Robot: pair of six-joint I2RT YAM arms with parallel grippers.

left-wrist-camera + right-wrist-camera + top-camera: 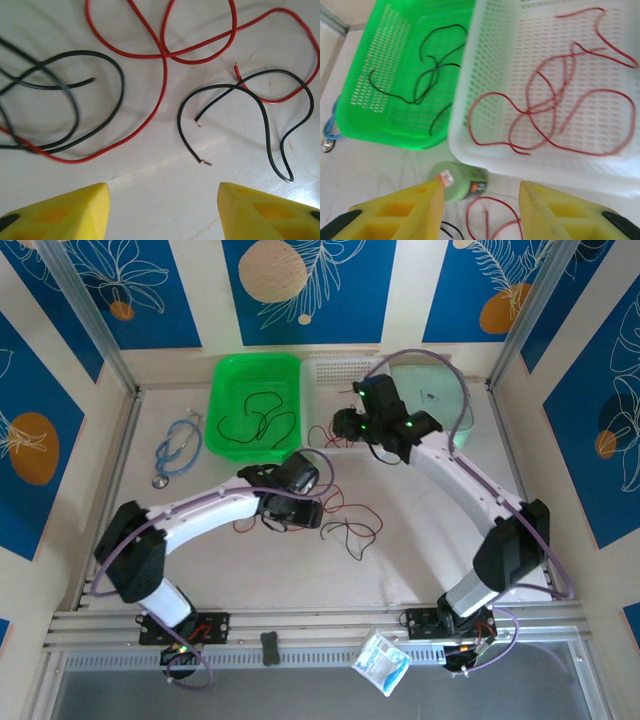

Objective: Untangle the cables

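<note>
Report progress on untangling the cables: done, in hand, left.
Done: black cables lie in the green basket, red cables in the white basket. In hand: nothing; the left pincer hangs open over the table, the right pincer open before the baskets. Left: a mixed pile of red and black cables crossing one another on the table.

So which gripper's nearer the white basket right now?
Right. The right gripper hovers just short of the white basket, facing its near wall. The left gripper is over the loose red and black cables, farther from the basket.
</note>
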